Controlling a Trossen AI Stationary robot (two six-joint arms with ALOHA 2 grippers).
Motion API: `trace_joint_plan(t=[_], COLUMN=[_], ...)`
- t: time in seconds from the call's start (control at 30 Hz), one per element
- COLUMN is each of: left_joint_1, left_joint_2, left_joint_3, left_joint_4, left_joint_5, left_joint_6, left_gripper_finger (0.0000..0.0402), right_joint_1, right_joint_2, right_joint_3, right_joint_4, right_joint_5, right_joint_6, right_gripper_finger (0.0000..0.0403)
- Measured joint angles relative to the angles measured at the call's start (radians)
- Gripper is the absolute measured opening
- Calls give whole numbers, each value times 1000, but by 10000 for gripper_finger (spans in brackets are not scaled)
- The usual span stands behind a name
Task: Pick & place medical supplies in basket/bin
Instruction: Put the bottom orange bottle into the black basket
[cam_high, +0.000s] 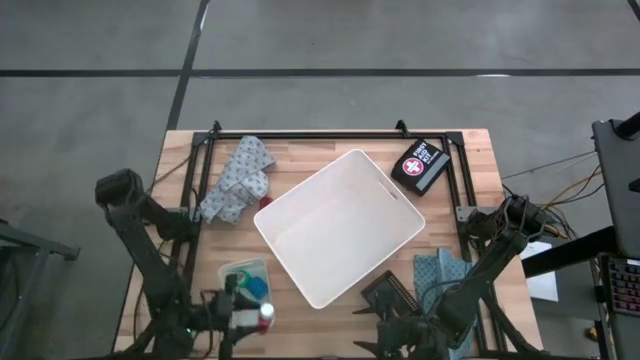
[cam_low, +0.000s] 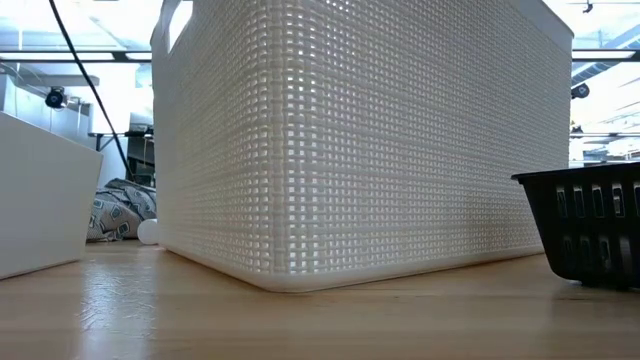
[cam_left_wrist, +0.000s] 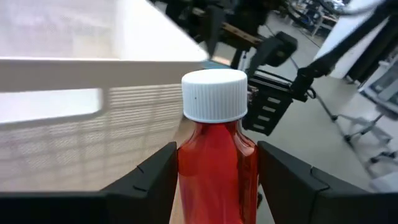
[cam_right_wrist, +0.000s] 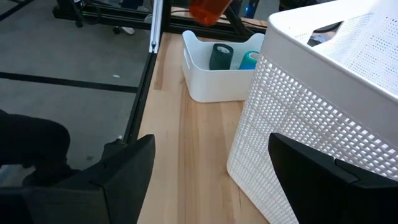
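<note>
The white bin (cam_high: 340, 225) stands slantwise in the middle of the table, and its mesh wall (cam_low: 360, 140) fills the low view. My left gripper (cam_high: 250, 318) is at the near left, beside the small translucent tray (cam_high: 245, 280), and is shut on a red bottle with a white cap (cam_left_wrist: 214, 143). That bottle also shows high above the tray in the right wrist view (cam_right_wrist: 208, 9). My right gripper (cam_right_wrist: 208, 180) stands open at the near right, by the bin's near corner (cam_right_wrist: 249, 168), with nothing between its fingers. My left gripper pinches the red bottle's body (cam_left_wrist: 214, 180), below the white cap (cam_left_wrist: 214, 93), between its two fingers (cam_left_wrist: 152, 183), one on each flat side. The fingers lie across the upright bottle, roughly level, with the cap pointing up. The bottle is lifted clear of the table.
The small tray (cam_right_wrist: 217, 68) holds teal and dark containers. A black slotted basket (cam_high: 388, 293) sits at the near right beside a blue cloth (cam_high: 440, 270). A patterned cloth (cam_high: 237, 180) lies at the far left, a dark first-aid case (cam_high: 420, 165) at the far right.
</note>
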Motion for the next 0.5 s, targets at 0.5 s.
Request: trace_joint_plan(t=[0.5], left_joint_1=[123], left_joint_2=[213], left_joint_3=[5], left_joint_4=[231], left_joint_5=[211], left_joint_6=[101], left_gripper_finger=[200], right_joint_1=[0], right_joint_2=[0], right_joint_3=[0], right_joint_4=[0], right_joint_5=[0], right_joint_6=[0], right_gripper_finger=[311])
